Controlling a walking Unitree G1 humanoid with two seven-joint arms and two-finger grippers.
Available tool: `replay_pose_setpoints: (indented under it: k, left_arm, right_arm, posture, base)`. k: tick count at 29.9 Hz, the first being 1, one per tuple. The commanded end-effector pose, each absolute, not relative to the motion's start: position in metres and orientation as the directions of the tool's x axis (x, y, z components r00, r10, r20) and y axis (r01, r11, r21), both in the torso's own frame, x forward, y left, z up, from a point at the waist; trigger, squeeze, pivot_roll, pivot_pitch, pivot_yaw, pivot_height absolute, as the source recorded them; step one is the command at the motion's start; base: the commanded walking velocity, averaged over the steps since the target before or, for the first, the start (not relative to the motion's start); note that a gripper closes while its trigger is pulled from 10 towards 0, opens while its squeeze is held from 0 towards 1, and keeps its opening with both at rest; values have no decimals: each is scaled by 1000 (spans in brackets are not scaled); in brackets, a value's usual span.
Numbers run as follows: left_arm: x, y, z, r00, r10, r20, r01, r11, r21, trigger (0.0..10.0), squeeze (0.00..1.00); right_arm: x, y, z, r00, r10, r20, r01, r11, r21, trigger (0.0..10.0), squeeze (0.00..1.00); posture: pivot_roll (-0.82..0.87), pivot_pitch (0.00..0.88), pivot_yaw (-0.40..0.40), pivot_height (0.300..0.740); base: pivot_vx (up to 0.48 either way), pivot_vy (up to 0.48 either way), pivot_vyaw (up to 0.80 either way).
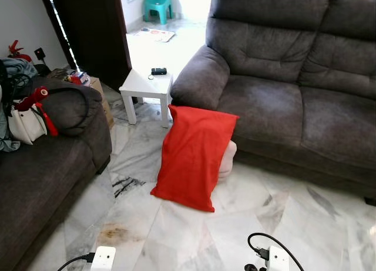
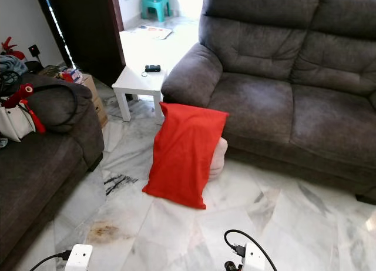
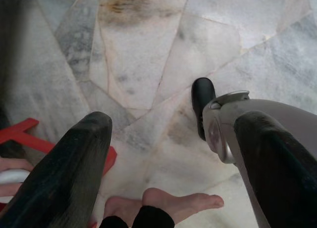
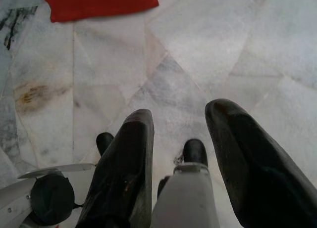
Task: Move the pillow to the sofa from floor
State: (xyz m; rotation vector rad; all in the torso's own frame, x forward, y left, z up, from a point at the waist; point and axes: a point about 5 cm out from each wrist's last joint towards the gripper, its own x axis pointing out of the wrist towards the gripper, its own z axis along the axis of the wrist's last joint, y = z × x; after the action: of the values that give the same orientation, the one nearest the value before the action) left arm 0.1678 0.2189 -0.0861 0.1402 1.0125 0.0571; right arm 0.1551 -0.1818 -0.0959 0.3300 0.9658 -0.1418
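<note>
Both grippers are held low over the floor and nothing is gripped: the left gripper is seen with its two black fingers spread wide apart, and the right gripper likewise with a clear gap between its fingers. A bare foot of a person is seen on the floor beneath the left gripper.

Pale grey-veined marble floor is laid in angular slabs, with a brownish stain near the robot. A dark grey sofa is set along the far right, and a second dark sofa on the left is loaded with a white bag and red items. A small white side table is placed between them, with a small black object on top. A doorway to a brighter room with a teal stool is seen behind.

The pillow is plain red, rectangular and soft, with slight creases. It is stood on the floor, leaned against the sofa's front edge just below the armrest. Its long axis is run from the upper end at the seat edge down toward the robot, tilted slightly left at the bottom.
</note>
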Motion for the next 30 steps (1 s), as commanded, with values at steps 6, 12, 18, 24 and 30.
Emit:
replay_pose_setpoints:
  k: [6,12,18,24,30]
  left_arm:
    - [165,224,-86,527,123,-841,12,988,152,10000,0]
    - [165,224,-86,530,121,-839,14,989,151,10000,0]
    - [163,225,-86,529,121,-840,15,988,152,10000,0]
    - [163,225,-87,528,123,-840,12,988,152,10000,0]
    - [163,224,-87,529,123,-840,12,988,152,10000,0]
  right_arm:
    - [154,-182,-96,565,19,-825,289,932,220,10000,0]
    - [153,-182,-96,565,25,-825,277,936,218,10000,0]
    - [152,-182,-97,563,29,-826,273,937,219,10000,0]
    - [151,-182,-97,564,38,-825,239,949,207,10000,0]
    - [149,-182,-98,561,36,-827,260,941,218,10000,0]
  posture:
    - [20,0,-20,740]
    - [20,0,-22,740]
    - [19,0,-17,740]
    - [21,0,-16,740]
    - [13,0,-14,740]
  base:
    - [263,0,324]
    - [279,0,0]
    - [286,0,0]
    - [285,0,106]
    - [285,0,400]
